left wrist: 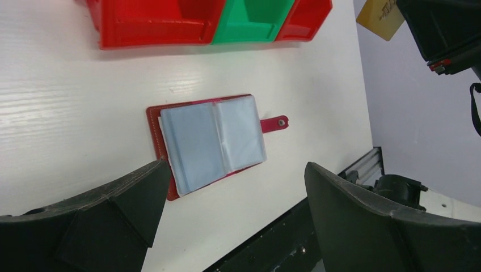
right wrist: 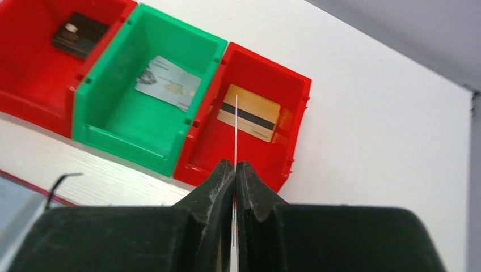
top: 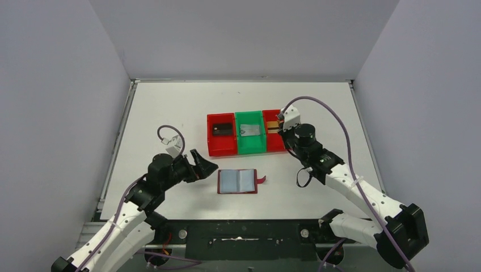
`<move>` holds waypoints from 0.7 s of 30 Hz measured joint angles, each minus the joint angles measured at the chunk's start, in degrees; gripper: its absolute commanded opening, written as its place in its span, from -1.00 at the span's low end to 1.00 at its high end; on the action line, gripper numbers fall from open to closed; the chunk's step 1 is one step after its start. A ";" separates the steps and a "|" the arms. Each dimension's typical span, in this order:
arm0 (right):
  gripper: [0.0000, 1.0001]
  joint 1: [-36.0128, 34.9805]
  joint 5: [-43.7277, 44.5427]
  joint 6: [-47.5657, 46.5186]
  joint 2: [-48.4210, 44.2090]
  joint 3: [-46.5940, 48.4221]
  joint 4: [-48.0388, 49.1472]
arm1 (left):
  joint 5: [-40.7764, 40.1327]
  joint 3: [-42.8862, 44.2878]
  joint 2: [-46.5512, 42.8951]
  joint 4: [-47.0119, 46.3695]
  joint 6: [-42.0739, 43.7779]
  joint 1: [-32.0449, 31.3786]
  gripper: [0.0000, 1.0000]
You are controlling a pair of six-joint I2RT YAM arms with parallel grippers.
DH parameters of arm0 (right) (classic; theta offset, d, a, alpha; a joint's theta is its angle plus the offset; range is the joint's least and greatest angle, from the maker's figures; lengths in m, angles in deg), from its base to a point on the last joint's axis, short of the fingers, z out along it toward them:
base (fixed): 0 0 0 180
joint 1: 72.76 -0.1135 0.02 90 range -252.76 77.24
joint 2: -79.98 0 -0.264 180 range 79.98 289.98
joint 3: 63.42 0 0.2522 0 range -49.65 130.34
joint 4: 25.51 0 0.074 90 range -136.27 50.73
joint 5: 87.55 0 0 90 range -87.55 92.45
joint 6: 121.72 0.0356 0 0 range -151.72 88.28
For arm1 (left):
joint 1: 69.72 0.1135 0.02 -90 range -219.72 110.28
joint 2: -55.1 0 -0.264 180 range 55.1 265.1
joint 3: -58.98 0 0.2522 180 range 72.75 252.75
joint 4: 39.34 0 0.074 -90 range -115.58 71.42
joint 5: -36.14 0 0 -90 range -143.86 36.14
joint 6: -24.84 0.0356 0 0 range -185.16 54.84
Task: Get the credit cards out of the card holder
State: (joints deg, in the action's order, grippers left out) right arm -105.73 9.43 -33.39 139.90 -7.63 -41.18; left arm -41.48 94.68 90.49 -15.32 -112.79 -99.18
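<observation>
The card holder (top: 237, 181) lay open and flat on the white table (top: 170, 113) between the two arms, with its snap tab (left wrist: 275, 122) sticking out toward the right arm's side. Its pale blue-grey sleeves (left wrist: 212, 141) showed no card, though any pages beneath could not be seen.

Beyond it, three bins stood in a row. A dark card (top: 223, 129) lay in the left red bin (top: 221, 152), a silvery-grey card (right wrist: 167, 83) in the green bin (right wrist: 125, 147), and a gold striped card (right wrist: 249, 113) in the right red bin (right wrist: 207, 147).

The right gripper (right wrist: 234, 167) hung over that last bin, its jaws pinched tight on a thin yellow card (left wrist: 381, 20) that its own wrist view showed only edge-on. The left gripper (left wrist: 232, 226) hovered near the holder's left side, spread wide with nothing in it.

The step in hand looked like dropping off a card, probably the last one. The next move called for lowering a little and parting the right jaws squarely over the right red bin, so the card would fall inside and not catch the rim.
</observation>
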 measured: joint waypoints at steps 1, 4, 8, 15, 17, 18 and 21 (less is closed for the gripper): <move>-1.00 0.00 0.33 -2.86 0.90 0.26 -0.17 | -0.96 0.81 -0.15 1.25 0.44 0.00 0.82; -1.00 0.46 0.48 -10.62 4.61 2.19 -1.09 | -5.27 4.61 -0.20 5.46 2.40 0.00 0.83; -1.00 2.03 -1.92 -19.52 9.73 5.64 -3.15 | -10.91 9.38 0.42 9.40 5.22 0.07 0.83; -1.00 6.29 -8.81 -33.31 16.46 10.14 -5.86 | -20.41 13.31 2.56 14.36 11.65 0.22 0.85; -1.00 7.39 -10.40 -37.00 17.73 10.95 -6.78 | -22.18 13.31 2.51 15.50 13.11 0.22 0.86; -1.00 7.87 -10.99 -38.71 18.47 11.43 -7.26 | -22.97 13.31 2.40 15.87 13.81 0.22 0.86; -1.00 9.31 -13.29 -42.97 20.98 12.55 -7.67 | -24.63 13.31 1.70 16.57 15.26 0.26 0.87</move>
State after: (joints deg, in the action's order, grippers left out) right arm -96.42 -3.85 -76.36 160.88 4.91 -48.85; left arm -66.12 107.99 92.20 1.25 -97.54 -98.91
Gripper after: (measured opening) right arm 0.031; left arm 0.933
